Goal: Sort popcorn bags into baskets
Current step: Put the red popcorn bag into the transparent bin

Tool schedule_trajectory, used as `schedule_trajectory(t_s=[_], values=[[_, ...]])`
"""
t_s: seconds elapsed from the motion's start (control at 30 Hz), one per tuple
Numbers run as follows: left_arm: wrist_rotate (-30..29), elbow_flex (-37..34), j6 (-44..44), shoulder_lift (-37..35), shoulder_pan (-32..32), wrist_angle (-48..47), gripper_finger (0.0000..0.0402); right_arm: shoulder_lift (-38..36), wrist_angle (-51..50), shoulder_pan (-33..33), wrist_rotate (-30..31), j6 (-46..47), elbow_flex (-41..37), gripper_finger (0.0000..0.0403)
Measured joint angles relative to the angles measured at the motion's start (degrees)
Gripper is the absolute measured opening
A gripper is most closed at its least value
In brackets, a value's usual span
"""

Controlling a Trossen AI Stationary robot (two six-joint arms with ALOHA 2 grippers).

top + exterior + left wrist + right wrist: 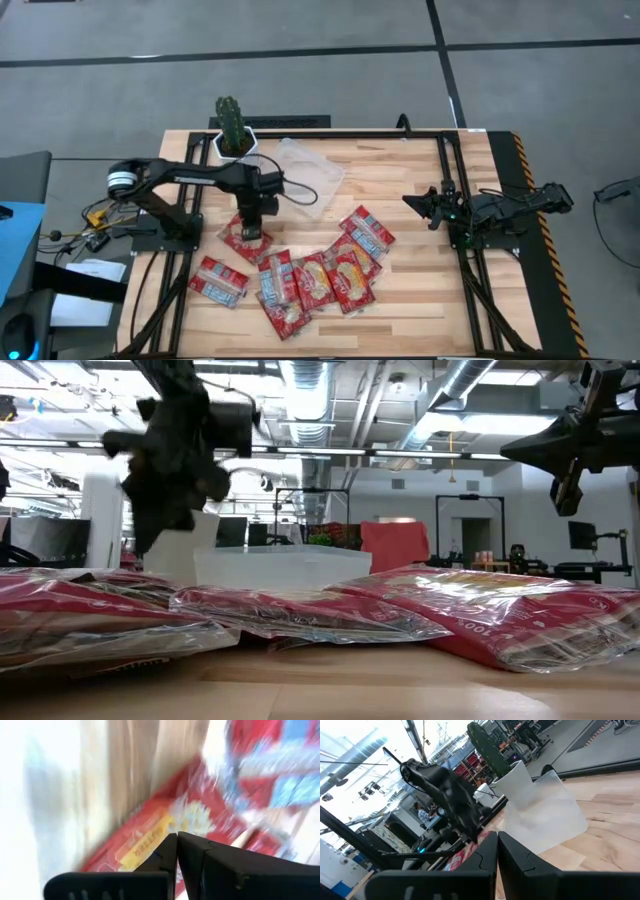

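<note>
Popcorn bags lie in a loose, overlapping heap on the counter, well short of the clear basket, which sits beside the white cactus pot and looks empty. One bag with a yellow picture lies apart from the heap, on the side nearest the basket, and the left gripper hangs right over it. In the left wrist view its fingers are pressed together with no gap and nothing between them, the bag below their tips.

The chief risk, as I judge it, is a failed pick: closed fingers pushed onto a flat, slick packet would only slide it across the wood, perhaps into the heap. Even once opened, they could pinch just the film, so the bag droops and slips free on the way to the basket. The basket is shallow and light-looking; a bag dropped at its rim may hang over the edge or nudge it toward the pot.

The right gripper waits far from the basket, raised, fingers likewise together and empty.
</note>
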Motion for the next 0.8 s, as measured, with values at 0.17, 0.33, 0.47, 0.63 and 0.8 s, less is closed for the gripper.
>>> schedule_trajectory(t_s=[0.17,0.33,0.47,0.63,0.8], values=[[-4.45,2.89,-8.43,-4.88,0.0,0.61,0.0,0.01,0.77,-0.07,0.01,1.76,0.0,0.0037],[-8.67,6.21,-15.72,-10.22,0.02,4.17,0.0,0.05,3.38,-0.11,-0.59,2.88,1.54,0.0037],[-10.06,8.19,-18.43,-14.01,0.02,8.62,0.0008,0.0,5.34,-0.11,-1.22,0.89,4.83,0.0037],[-11.0,10.46,-20.91,-17.19,0.02,14.17,0.0052,-0.01,6.27,-0.12,-1.1,0.28,7.67,0.0037],[-10.01,12.91,-24.66,-18.34,0.02,16.07,0.0113,0.01,7.53,-0.91,0.4,-1.27,7.69,0.0037]])
